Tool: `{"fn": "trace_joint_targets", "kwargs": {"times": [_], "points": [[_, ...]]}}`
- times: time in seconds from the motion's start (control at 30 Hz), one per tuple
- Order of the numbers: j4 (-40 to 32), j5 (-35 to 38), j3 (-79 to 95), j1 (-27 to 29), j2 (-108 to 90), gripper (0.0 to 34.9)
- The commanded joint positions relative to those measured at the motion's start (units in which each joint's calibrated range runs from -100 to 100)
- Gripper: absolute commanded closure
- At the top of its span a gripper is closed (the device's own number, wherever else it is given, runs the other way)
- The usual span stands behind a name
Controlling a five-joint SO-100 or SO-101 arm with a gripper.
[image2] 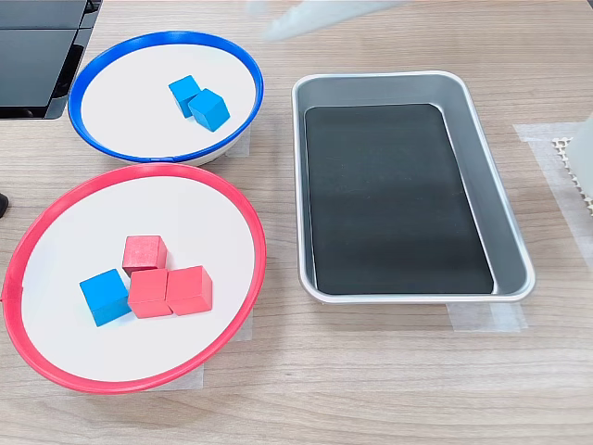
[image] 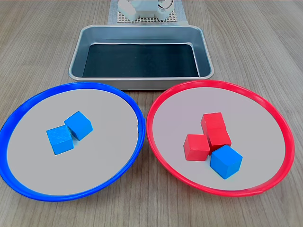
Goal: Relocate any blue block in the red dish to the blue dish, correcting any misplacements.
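One blue block (image: 226,161) (image2: 105,296) lies in the red dish (image: 218,83) (image2: 139,169), touching a cluster of three red cubes (image: 212,124) (image2: 148,293). In the first exterior view it is at the near side of the cluster. The blue dish (image: 75,85) (image2: 167,37) holds two more blue cubes (image: 78,125) (image2: 209,109) side by side near its middle. Only a white part of the arm (image: 142,9) shows at the first exterior view's top edge, and a blurred pale streak (image2: 315,17) at the second exterior view's top. The gripper's jaws are mostly out of view.
An empty rectangular steel tray (image: 142,29) (image2: 505,195) with a dark floor stands behind the two dishes in the first exterior view. A white mesh mat (image: 113,16) (image2: 567,153) lies under the arm. A black device (image2: 37,56) sits at the second exterior view's top left.
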Motion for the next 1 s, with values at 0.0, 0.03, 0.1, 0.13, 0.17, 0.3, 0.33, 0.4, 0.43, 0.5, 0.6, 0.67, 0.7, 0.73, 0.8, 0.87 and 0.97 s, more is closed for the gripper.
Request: {"fn": "trace_joint_targets", "kwargs": {"times": [0.0,0.03,0.1,0.13,0.17,0.3,0.33,0.4,0.43,0.5,0.6,0.67,0.7,0.73,0.8,0.87,0.97], "points": [[-2.88,-6.01,-4.94,-2.51,5.91,33.3],[-3.29,-7.72,-4.67,-3.36,6.77,32.6],[-3.87,-12.45,-3.85,-5.05,8.39,31.6],[-4.12,-15.19,-3.22,-5.8,9.07,31.2],[-4.28,-16.12,-2.94,-6.09,9.33,31.0],[-4.7,-24.66,-1.67,-9.76,10.86,30.0],[-5.52,-26.03,-1.85,-10.13,10.95,29.0],[-6.51,-26.42,-2.21,-10.04,10.95,27.9],[-6.35,-25.59,-3.12,-10.04,10.95,27.2],[-6.43,-24.42,-3.4,-9.76,11.12,26.9],[-8.82,-23.98,-2.94,-8.25,11.71,26.5],[-9.81,-24.03,-3.49,-7.78,12.48,26.7],[-9.98,-24.27,-3.94,-7.69,12.82,26.7],[-9.98,-24.66,-4.31,-7.69,13.16,26.7],[-10.14,-25.93,-4.67,-8.06,13.85,25.4],[-10.14,-27.84,-5.49,-8.72,15.04,22.9],[-8.58,-30.53,-7.86,-9.85,18.03,17.6]]}}
